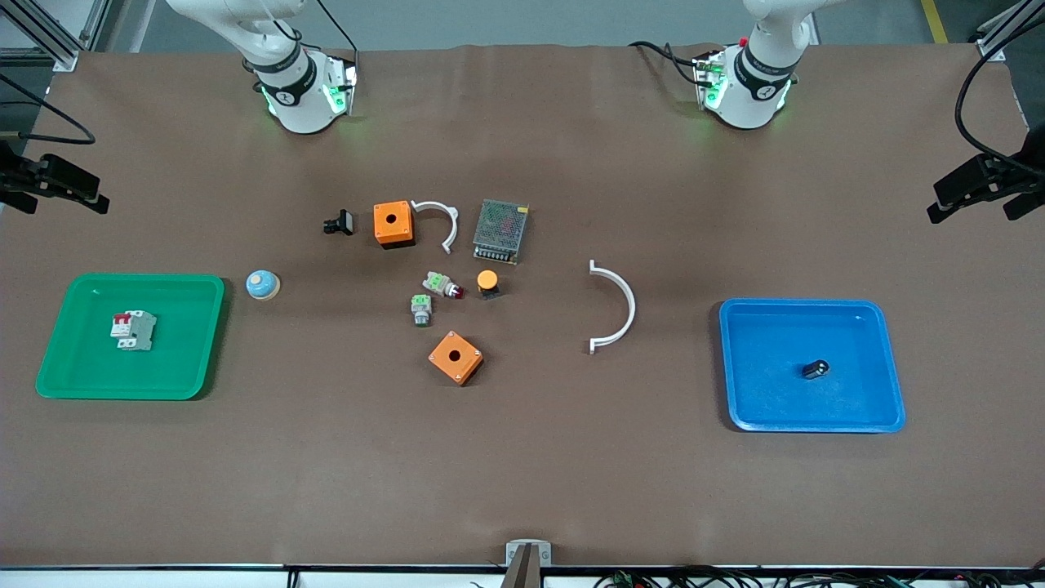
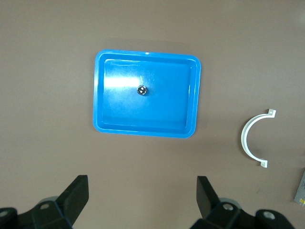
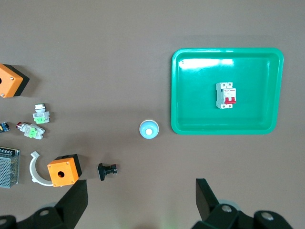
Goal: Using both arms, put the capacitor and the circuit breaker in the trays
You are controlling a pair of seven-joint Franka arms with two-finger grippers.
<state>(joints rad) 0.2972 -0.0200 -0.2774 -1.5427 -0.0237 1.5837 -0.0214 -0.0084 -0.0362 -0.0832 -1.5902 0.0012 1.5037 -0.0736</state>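
- The tiny black cylindrical capacitor (image 1: 815, 369) lies in the blue plastic tray (image 1: 890, 359) near the left arm's table end.
- The light-grey rectangular circuit breaker (image 1: 133, 331) lies in the green tray (image 1: 204, 343) at the right arm's end.
- The left gripper (image 2: 143, 202) and right gripper (image 3: 141, 202) hang high, jaws wide and empty; each part is nearer its own arm.

Capacitor (image 1: 815, 369) in blue tray (image 1: 886, 408); circuit breaker (image 1: 133, 331) in green tray (image 1: 188, 376)

You see only the finger ends of the left pincer (image 2: 140, 200); its body runs off the picture's edge. The right pincer (image 3: 140, 202) is cropped likewise. Beside the left pincer, a grey box (image 2: 301, 188) shows just a corner. An orange box (image 3: 10, 81) and mesh unit (image 3: 8, 167) are cut by the edge.
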